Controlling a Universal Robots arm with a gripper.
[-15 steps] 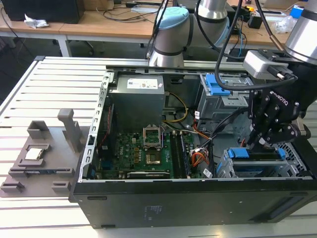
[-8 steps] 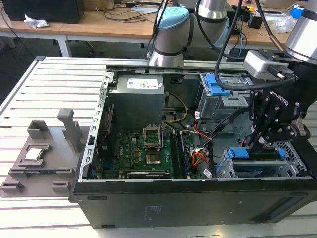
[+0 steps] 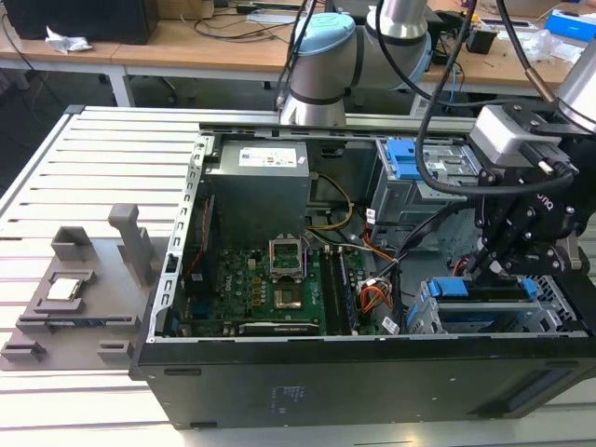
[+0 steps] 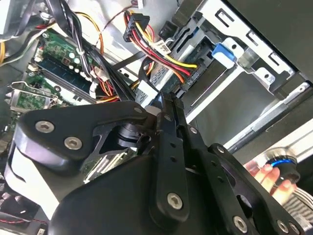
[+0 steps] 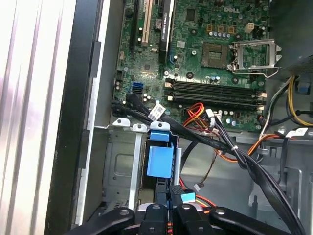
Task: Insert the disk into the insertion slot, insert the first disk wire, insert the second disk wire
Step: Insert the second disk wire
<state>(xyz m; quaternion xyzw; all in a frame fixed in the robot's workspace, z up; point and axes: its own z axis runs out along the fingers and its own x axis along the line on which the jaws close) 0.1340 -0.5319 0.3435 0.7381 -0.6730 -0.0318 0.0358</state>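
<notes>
The disk (image 3: 477, 317) lies inside the insertion slot (image 3: 551, 305), the low perforated metal cage at the case's front on the exterior view's right. Its blue carrier handle (image 5: 160, 160) shows in the first wrist view and its blue tab (image 4: 224, 53) in the second wrist view. A plug with red, yellow and black wires (image 4: 182, 73) sits at the disk's end. My gripper (image 3: 486, 270) hangs right over that end, and in both wrist views its fingers (image 5: 182, 215) are shut on a thin black disk wire plug (image 5: 172, 192). The gripper (image 4: 164, 102) tip touches a white-tagged black cable (image 4: 145, 91).
The open black computer case (image 3: 279, 372) holds a green motherboard (image 3: 275, 289), a power supply (image 3: 256, 191) and a taller cage with a blue latch (image 3: 402, 160). Cable bundles (image 5: 234, 147) cross beside the slot. A grey fixture (image 3: 84, 279) stands on the slatted table. A person's hand (image 4: 266, 172) is near a blue-ringed knob.
</notes>
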